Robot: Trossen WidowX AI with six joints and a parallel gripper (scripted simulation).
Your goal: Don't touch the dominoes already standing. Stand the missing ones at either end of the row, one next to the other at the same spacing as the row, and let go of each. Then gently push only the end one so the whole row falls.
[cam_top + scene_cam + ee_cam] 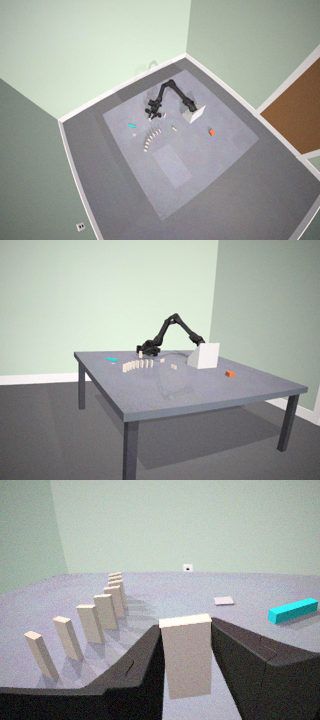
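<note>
- The gripper (pixel 151 118) (pixel 142 354) (pixel 184 628) is closed narrowly on one domino (pixel 149 119) (pixel 140 354) (pixel 186 657), holding it upright; whether its foot meets the table (pixel 206 155) (pixel 206 384) (pixel 150 587) I can't tell.
- The standing row (pixel 150 137) (pixel 137 364) (pixel 106 612) curves away ahead and to the gripper's left in the wrist view, apart from the held piece.
- Two more dominoes lie down on the arm-base side of the gripper: a nearer one (pixel 164 115) (pixel 162 360) and a farther one (pixel 174 129) (pixel 173 366).
- The blue bar (pixel 131 125) (pixel 112 359) (pixel 293 611) is ahead, to the gripper's right.
- To me this looks like the placing step: carrying a missing domino towards an end of the row, probably the one nearest the gripper.
- Next it needs lining up with that end, matching the gap and the curve, then lowering level and releasing gently.
- A sideways brush by the fingers could topple the row early; pushing should wait until the missing pieces stand.
</note>
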